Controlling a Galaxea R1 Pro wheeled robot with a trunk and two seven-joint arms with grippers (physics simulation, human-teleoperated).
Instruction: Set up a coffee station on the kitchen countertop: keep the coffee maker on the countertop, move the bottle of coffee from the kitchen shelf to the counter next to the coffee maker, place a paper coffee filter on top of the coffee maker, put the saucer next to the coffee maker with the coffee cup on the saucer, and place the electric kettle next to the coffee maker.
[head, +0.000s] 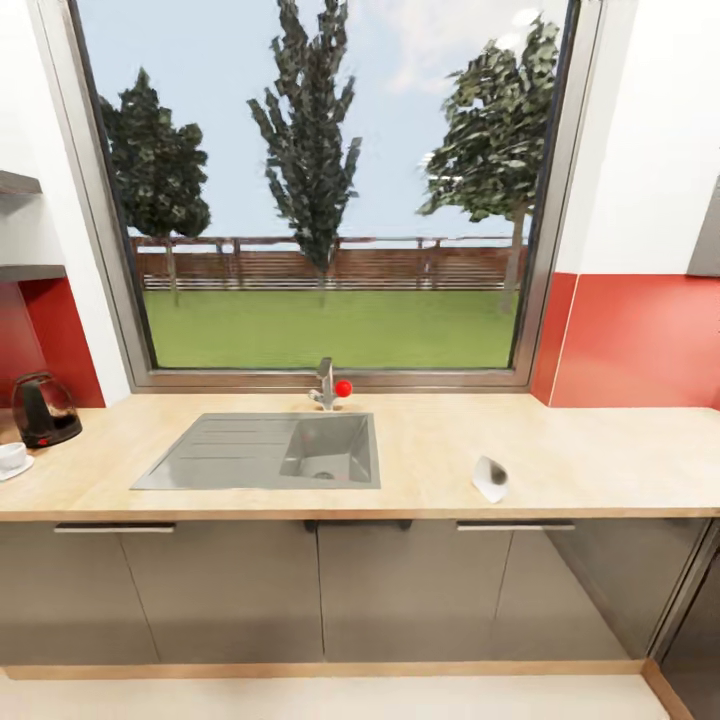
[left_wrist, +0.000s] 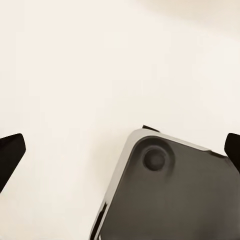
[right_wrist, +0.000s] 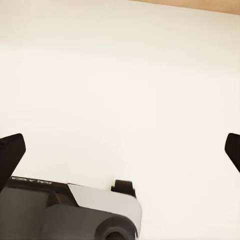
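Room: a kitchen wall with a big window (head: 325, 190) looking onto lawn, trees and a fence, red splashback to either side, pale floor below.
Surface: the kitchen countertop (head: 600, 455), light tan wood grain, ran the full width above grey cabinet doors (head: 400, 590).
Left gripper: its dark fingertips (left_wrist: 11, 152) sat far apart at the two edges of the left wrist view, jaws spread wide, nothing between them; it pointed down at pale floor (left_wrist: 75, 75) and a grey corner of the robot's base (left_wrist: 175, 195).
Right gripper: likewise spread wide, dark fingertips (right_wrist: 10, 150) at the edges of the right wrist view, holding nothing, over pale floor (right_wrist: 125, 75) with a grey and black part of the robot (right_wrist: 75, 210) near it.
Sink: a grey steel sink (head: 265, 450) with drainer lay in the counter's middle, a tap (head: 325, 383) with a red knob at its far edge.
Paper coffee filter: the white paper coffee filter (head: 490, 478) lay on its side near the counter's front edge, right of the sink, well apart from it.
Electric kettle: the dark glass electric kettle (head: 45, 408) stood at the far left of the counter against the red wall.
Coffee cup: the white coffee cup (head: 12, 456) sat on the saucer (head: 18, 469), just in front of the kettle, cut by the left edge of the head view.
Wall boards: two grey ledges (head: 25, 228) jutted in at upper left.
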